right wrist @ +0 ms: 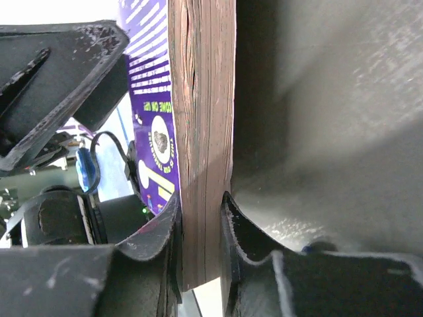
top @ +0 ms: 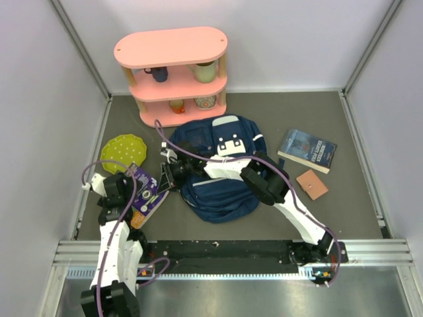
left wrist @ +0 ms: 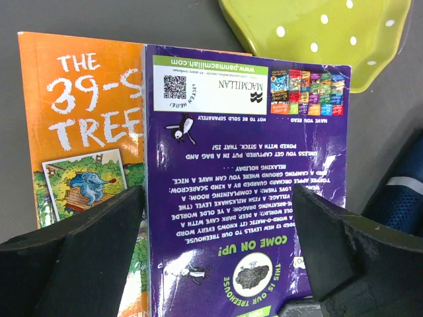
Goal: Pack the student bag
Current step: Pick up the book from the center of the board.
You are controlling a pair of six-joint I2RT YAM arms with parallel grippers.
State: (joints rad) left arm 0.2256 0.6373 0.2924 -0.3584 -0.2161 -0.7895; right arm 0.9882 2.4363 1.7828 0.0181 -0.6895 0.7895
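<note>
A: Right gripper?
B: Narrowed to a pinch on the page edge of the purple book, one finger on each cover. An edge grip probably suits sliding it into a bag.

A: Left gripper?
B: Spread wide, one finger on either side of the same book, neither pressing it. I read this as a handover, with the right arm bearing the book.

A: Further out?
B: The orange book lies under the left finger, partly covered. The green plate sits beyond the fingertips.

A: Student bag?
B: Just behind the right gripper, under that arm's reach, so the carry back is short. I cannot see its opening.
</note>
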